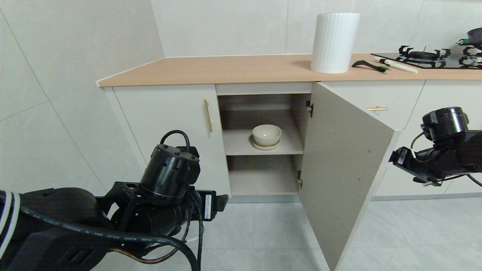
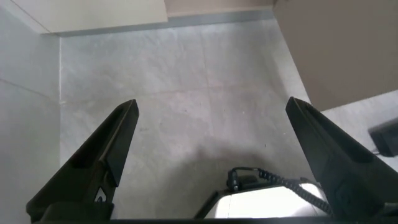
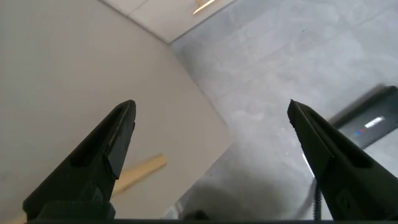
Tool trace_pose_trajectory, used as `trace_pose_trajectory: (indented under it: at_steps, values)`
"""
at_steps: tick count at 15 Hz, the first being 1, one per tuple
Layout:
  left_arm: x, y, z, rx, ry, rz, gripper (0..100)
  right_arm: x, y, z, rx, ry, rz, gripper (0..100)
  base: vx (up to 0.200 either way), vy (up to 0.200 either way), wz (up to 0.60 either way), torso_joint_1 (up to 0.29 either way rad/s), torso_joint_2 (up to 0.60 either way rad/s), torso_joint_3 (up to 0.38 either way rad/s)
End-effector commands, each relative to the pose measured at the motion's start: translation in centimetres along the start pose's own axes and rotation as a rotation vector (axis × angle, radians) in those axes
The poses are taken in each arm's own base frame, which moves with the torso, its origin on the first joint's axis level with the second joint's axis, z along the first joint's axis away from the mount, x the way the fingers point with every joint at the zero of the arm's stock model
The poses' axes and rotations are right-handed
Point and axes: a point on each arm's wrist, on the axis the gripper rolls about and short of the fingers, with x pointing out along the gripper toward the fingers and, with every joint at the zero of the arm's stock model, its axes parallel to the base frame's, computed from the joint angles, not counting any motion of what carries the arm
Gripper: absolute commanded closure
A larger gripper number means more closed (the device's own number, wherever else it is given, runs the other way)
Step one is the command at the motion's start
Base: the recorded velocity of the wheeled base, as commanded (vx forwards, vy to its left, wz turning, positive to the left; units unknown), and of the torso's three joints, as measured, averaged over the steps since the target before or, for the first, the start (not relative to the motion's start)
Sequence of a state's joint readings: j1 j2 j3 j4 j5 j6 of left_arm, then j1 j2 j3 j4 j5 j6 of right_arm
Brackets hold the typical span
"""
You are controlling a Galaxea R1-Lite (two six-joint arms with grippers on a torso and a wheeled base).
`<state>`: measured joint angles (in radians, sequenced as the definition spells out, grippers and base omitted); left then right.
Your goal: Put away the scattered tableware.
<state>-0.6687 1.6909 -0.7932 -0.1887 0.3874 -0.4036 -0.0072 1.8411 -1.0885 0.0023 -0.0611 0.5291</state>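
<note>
The open beige cabinet door [image 1: 339, 162] sticks out between your left gripper [image 2: 211, 106] and right gripper [image 3: 211, 107], both spread wide. The round cream bowl [image 1: 266, 134] sits on the shelf [image 1: 241, 145], well apart from both.

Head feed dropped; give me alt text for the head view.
A lower cabinet stands open, its door swung right, with a bowl on a saucer on its upper shelf. The countertop above holds a white ribbed container and two utensils beside a hob.

Matte black arms [image 1: 56, 218] with cylindrical wrist housings [image 1: 167, 173], looped black cables [image 1: 113, 235], tapered black pincer fingers [image 2: 112, 149].
</note>
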Motion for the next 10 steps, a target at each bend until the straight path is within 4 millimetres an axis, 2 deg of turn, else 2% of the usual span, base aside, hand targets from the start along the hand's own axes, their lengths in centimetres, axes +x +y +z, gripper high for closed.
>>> trace_pose_trajectory:
  at_steps: [1,3,6,9,10]
  values:
    - [0.0,0.0,0.1,-0.004,-0.010,-0.003,0,1.0,1.8,-1.4,-0.028,0.053,0.045,0,0.000,0.000,0.00,0.000,0.00,0.000]
    - [0.0,0.0,0.1,-0.005,-0.015,-0.006,0,0.6,3.2,-2.2,-0.060,0.068,0.085,0,0.000,0.000,0.00,0.000,0.00,0.000]
    - [-0.5,0.1,0.6,0.003,-0.035,-0.009,0,-0.2,7.1,-3.7,-0.139,0.080,0.184,0,0.000,0.000,0.00,0.000,0.00,0.000]
    - [-0.9,1.7,2.0,-0.038,-0.079,0.023,0,-1.3,10.7,-5.0,-0.204,0.082,0.277,0,0.000,0.000,0.00,0.000,0.00,0.000]
    - [-1.0,1.8,2.1,-0.037,-0.083,0.025,0,-1.5,11.0,-5.1,-0.210,0.081,0.288,0,0.000,0.000,0.00,0.000,0.00,0.000]
